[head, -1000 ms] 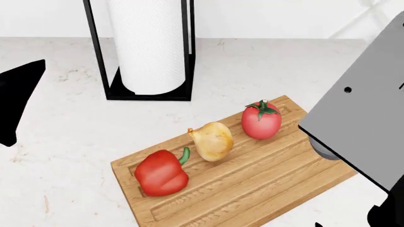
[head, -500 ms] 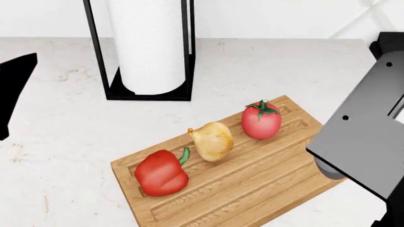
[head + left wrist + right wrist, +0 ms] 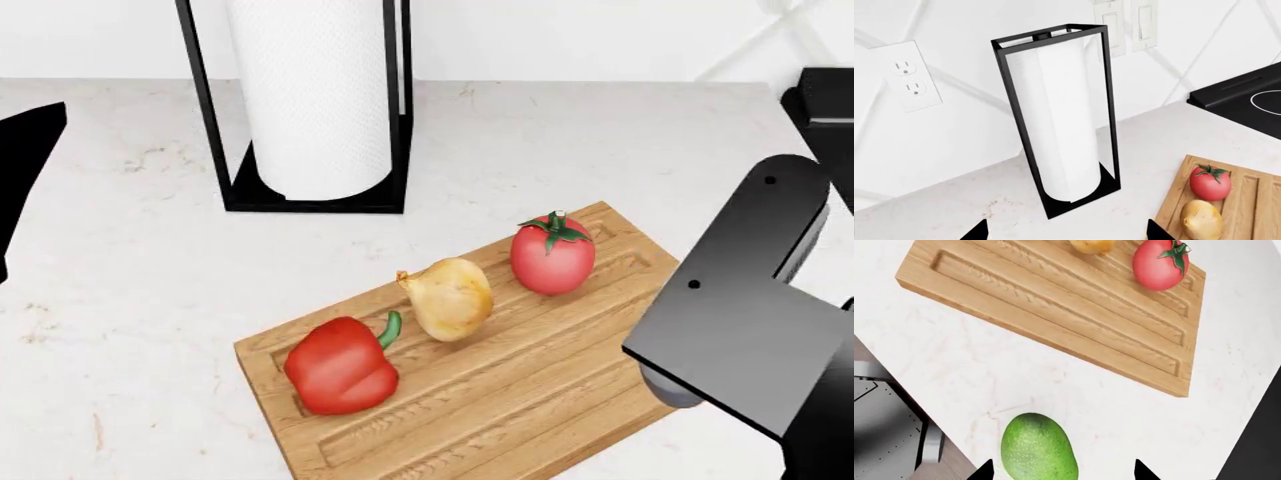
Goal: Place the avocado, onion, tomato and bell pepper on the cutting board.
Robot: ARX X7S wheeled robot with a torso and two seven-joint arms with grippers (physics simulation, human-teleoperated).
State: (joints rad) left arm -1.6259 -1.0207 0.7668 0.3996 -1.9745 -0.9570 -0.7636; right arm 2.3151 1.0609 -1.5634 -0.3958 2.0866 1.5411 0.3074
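Avocado: on surface off cutting board, between spread right fingers; left fingers likewise apart, far.

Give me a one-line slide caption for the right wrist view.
Avocado on the counter between the right hand's fingertips, off the cutting board holding the tomato and onion.

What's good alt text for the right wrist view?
A lime-green avocado lies on the white counter, off the wooden cutting board, between the open right gripper fingertips. The tomato sits on the board's far corner.
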